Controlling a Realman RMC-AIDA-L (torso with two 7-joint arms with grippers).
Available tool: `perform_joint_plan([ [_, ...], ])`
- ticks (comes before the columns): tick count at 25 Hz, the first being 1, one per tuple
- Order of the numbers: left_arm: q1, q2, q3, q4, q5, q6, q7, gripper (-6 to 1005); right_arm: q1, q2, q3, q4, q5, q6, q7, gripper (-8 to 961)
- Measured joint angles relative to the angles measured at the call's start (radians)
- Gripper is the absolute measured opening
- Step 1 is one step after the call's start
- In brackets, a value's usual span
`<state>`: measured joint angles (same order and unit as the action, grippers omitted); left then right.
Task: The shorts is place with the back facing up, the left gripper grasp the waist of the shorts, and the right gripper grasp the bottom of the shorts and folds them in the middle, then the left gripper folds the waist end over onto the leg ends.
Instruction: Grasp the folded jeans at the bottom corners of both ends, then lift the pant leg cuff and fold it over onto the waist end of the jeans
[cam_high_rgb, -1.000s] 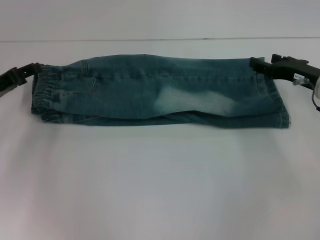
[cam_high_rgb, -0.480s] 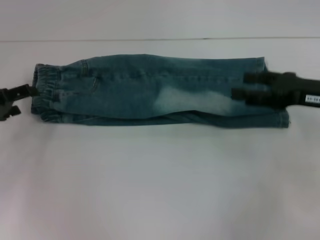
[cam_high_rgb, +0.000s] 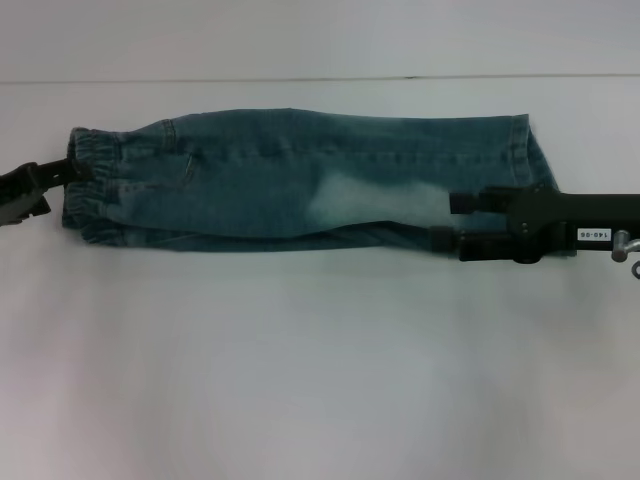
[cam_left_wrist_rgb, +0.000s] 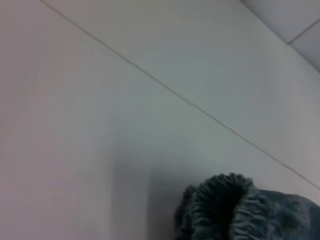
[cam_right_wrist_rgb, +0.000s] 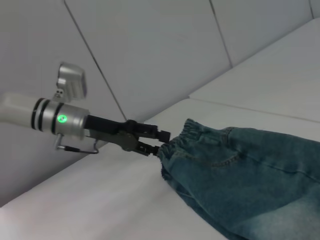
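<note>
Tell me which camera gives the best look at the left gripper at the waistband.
The right wrist view: it shows the left gripper from the side, its tip meeting the gathered waistband of the shorts. The head view catches that gripper only at the picture's edge. The left wrist view shows just the waistband, no gripper.

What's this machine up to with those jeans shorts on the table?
A two-armed robot is folding denim shorts, which lie on the white table, already folded lengthwise. Its left tool is at the elastic waist end, fingertips right at the waistband. Its right tool hovers open over the leg end, near the front edge of the fabric. The crosswise fold, waist over onto legs, has not happened yet.
</note>
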<state>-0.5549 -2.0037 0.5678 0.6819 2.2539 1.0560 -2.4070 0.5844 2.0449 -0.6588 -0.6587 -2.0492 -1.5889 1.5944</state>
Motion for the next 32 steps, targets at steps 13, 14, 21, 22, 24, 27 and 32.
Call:
perform_joint_plan([
  [13, -0.036, -0.004, 0.106, -0.062, 0.001, -0.124, 0.02, 924, 0.01, 0.01, -0.001, 0.011, -0.001, 0.033, 0.0, 857],
  [14, -0.038, -0.005, 0.109, -0.062, 0.001, -0.126, 0.024, 916, 0.01, 0.011, -0.001, 0.011, -0.001, 0.036, 0.0, 856],
  [21, -0.045, -0.007, 0.126, -0.062, 0.001, -0.129, 0.041, 723, 0.012, 0.012, -0.001, 0.012, -0.002, 0.04, 0.001, 852],
  [22, -0.046, -0.007, 0.126, -0.062, 0.001, -0.129, 0.045, 599, 0.012, 0.012, -0.001, 0.012, -0.002, 0.041, 0.001, 852],
  [24, -0.047, -0.009, 0.127, -0.062, 0.001, -0.129, 0.05, 453, 0.011, 0.012, -0.001, 0.013, -0.002, 0.046, 0.001, 851],
  [27, -0.048, -0.011, 0.129, -0.062, 0.001, -0.129, 0.054, 388, 0.011, 0.012, -0.001, 0.018, -0.002, 0.05, 0.0, 850],
  [32, -0.046, -0.014, 0.13, -0.062, -0.001, -0.128, 0.071, 279, 0.011, 0.012, -0.001, 0.024, -0.002, 0.051, -0.007, 847],
])
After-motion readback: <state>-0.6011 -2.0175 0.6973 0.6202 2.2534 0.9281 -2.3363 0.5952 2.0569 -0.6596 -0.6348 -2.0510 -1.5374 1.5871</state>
